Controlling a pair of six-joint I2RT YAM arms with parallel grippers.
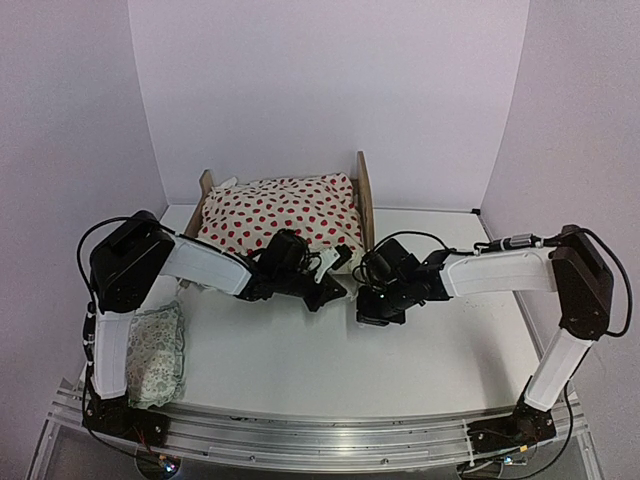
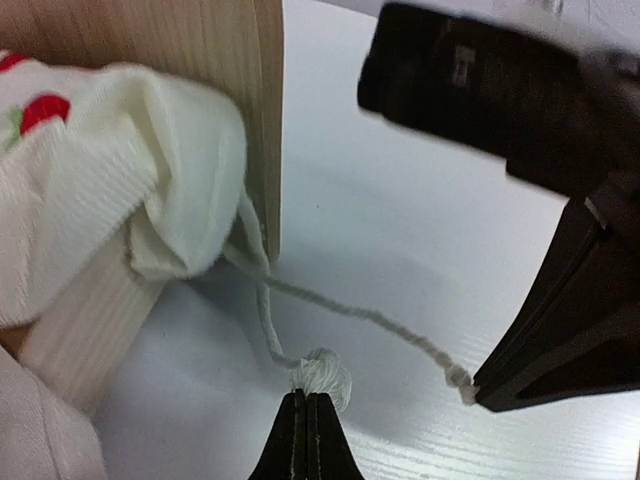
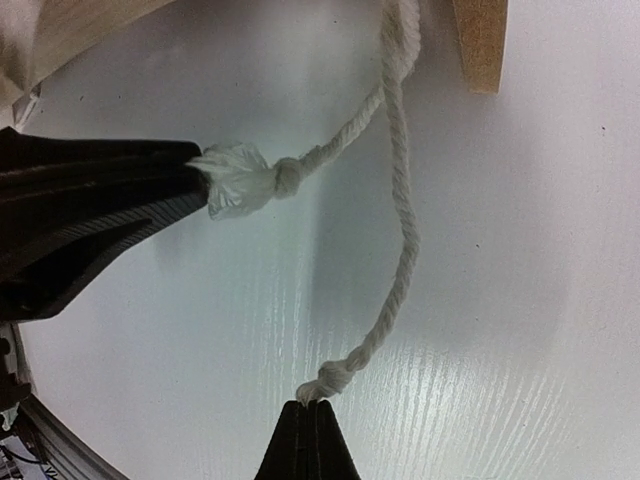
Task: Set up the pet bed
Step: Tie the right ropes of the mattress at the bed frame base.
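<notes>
At the far middle of the table: the small light plywood pet bed (image 1: 362, 195) stands on the white table (image 1: 300, 370), its top covered by a cream ruffled blanket with red dots (image 1: 285, 215); the mattress is hidden.
Ties: two white twisted cotton cords hang from the blanket's corner beside the bed's right end board and trail onto the table.
Left gripper (image 2: 306, 398): closed, pinching the frayed knotted tip of one cord (image 2: 322, 375).
Right gripper (image 3: 316, 405): closed, pinching the small end knot of the second cord (image 3: 405, 260).
Spacing: the two grippers sit near each other, just in front of the bed.
Pillow: the small pale green-patterned pillow (image 1: 155, 350) lies by the left arm's base, well apart from the bed.
Step in hand: probably fastening the blanket by its ties.
Next move calls for: crossing the two ends with slack kept, since a hard tug could drag the blanket or the light frame.
</notes>
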